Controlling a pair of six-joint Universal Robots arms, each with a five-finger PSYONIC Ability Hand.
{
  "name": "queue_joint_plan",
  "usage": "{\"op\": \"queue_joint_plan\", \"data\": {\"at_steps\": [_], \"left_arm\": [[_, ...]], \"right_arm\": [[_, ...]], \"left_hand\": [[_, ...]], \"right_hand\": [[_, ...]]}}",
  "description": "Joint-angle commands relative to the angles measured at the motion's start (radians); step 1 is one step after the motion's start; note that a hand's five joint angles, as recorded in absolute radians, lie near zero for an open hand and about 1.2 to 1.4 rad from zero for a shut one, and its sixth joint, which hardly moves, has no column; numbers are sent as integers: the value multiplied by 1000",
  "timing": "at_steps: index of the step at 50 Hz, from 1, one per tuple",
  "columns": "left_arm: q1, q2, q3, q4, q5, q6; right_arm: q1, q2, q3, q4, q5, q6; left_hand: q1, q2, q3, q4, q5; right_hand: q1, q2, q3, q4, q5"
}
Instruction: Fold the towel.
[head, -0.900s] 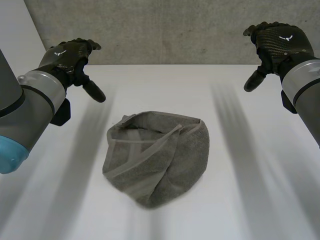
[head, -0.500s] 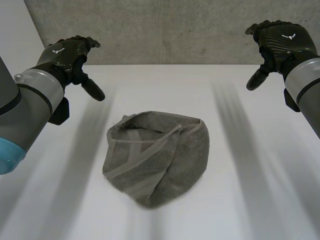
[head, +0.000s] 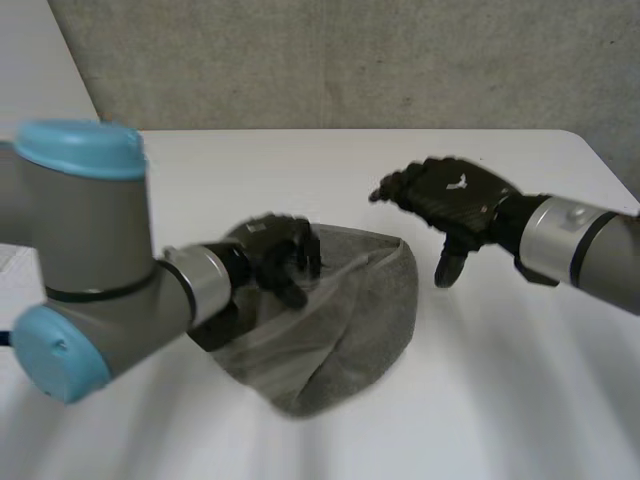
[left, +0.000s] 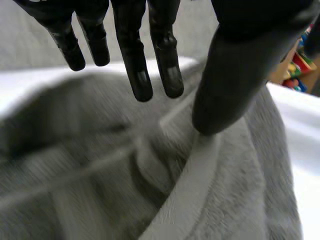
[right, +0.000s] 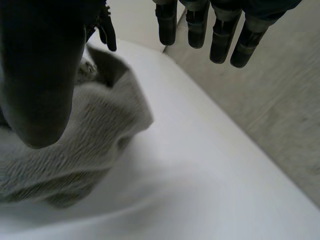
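My left hand (head: 282, 256) is over the towel (head: 350, 320), above its far left part. The towel is a grey, bunched-up heap in the middle of the white table (head: 500, 400). It has a pale band (left: 197, 175) along its edge, and that band runs across the heap.

On my left hand the fingers (left: 140, 65) are straight and spread out. The thumb (left: 235, 75) stands apart from them. Nothing is held between them. The tip of that thumb is right at the towel's pale band, but I cannot tell if it touches. A deep fold in the towel lies below those fingers.

My right hand (head: 452, 196) is up in the air near the towel's far right side, apart from the cloth. Its fingers (right: 220, 30) are straight too, and its thumb (right: 40, 75) is well away from them. It holds nothing. The towel's rounded side lies just past that thumb, and the bare table is under the fingers. A grey wall (head: 350, 60) stands behind the table, beyond the towel.
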Motion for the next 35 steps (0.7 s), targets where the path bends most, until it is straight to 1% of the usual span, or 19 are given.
{"op": "queue_joint_plan", "data": {"at_steps": [1, 3, 5, 6, 7, 8, 10, 14, 19, 21, 22, 24, 26, 27, 29, 30, 32, 33, 35], "left_arm": [[-43, -106, -7, 0, -12, 14], [-51, -126, -7, -2, -12, 14], [-60, -149, -5, -11, -20, 19], [-60, -149, -5, -11, -20, 19], [-60, -147, -5, -14, -27, 22], [-60, -147, -5, -14, -27, 22], [-58, -124, 1, -18, -44, 31], [-43, -67, 2, -15, -53, 33], [18, 8, -8, -17, -53, 34], [47, 49, -31, -17, -50, 36], [48, 49, -32, -17, -50, 36], [60, 68, -44, -17, -50, 40], [113, 112, -73, -9, -50, 74], [114, 112, -73, -9, -50, 74], [196, 141, -108, 3, -46, 121], [196, 141, -108, 3, -46, 122], [250, 146, -131, 21, -47, 169], [250, 146, -131, 21, -47, 169], [273, 146, -136, 31, -47, 181]], "right_arm": [[46, 117, 26, -2, 32, -117], [54, 135, 25, -3, 52, -145], [71, 160, 6, -3, 104, -181], [71, 160, 6, -3, 105, -181], [77, 160, 2, -15, 120, -179], [77, 158, -6, -21, 132, -176], [75, 155, -12, -32, 132, -173], [75, 137, -11, -67, 135, -153], [63, 82, -9, -131, 184, -43], [62, 51, -6, -188, 293, 34], [62, 51, -6, -188, 293, 34], [68, 42, -6, -199, 400, 48], [74, 34, -5, -187, 440, 42], [74, 34, -4, -187, 440, 42], [91, 13, 20, -116, 448, 39], [91, 13, 20, -116, 448, 39], [155, 8, 48, -28, 401, 46], [155, 8, 48, -27, 401, 46], [203, 13, 74, 36, 336, 62]], "left_hand": [[23, 17, -44, -52, 19], [25, 19, -44, -52, 22], [168, 162, -44, -52, 164], [169, 163, -44, -52, 165], [280, 274, -44, -52, 276], [281, 275, -44, -52, 277], [526, 520, -44, -52, 522], [527, 521, -44, -52, 523], [527, 521, -44, -52, 523], [527, 521, -44, -52, 523], [527, 521, -44, -52, 523], [527, 521, -44, -52, 523], [527, 521, -44, -52, 523], [527, 521, -44, -52, 523], [527, 521, -44, -52, 523], [527, 521, -44, -52, 523], [527, 521, -44, -52, 523], [527, 521, -44, -52, 523], [527, 521, -44, -52, 523]], "right_hand": [[-22, -42, -6, -7, -28], [31, 11, -6, -7, 25], [451, 431, -6, -7, 445], [454, 433, -6, -7, 448], [788, 768, -6, -7, 782], [1109, 1088, -6, -7, 1102], [1166, 1145, -6, -7, 1160], [1166, 1146, -6, -7, 1160], [1166, 1146, -6, -7, 1160], [1166, 1146, -6, -7, 1160], [1166, 1146, -6, -7, 1160], [1166, 1146, -6, -7, 1160], [1166, 1146, -6, -7, 1160], [1166, 1146, -6, -7, 1160], [1166, 1146, -6, -7, 1160], [1166, 1146, -6, -7, 1160], [1166, 1146, -6, -7, 1160], [1166, 1146, -6, -7, 1160], [1166, 1146, -6, -7, 1160]]}}
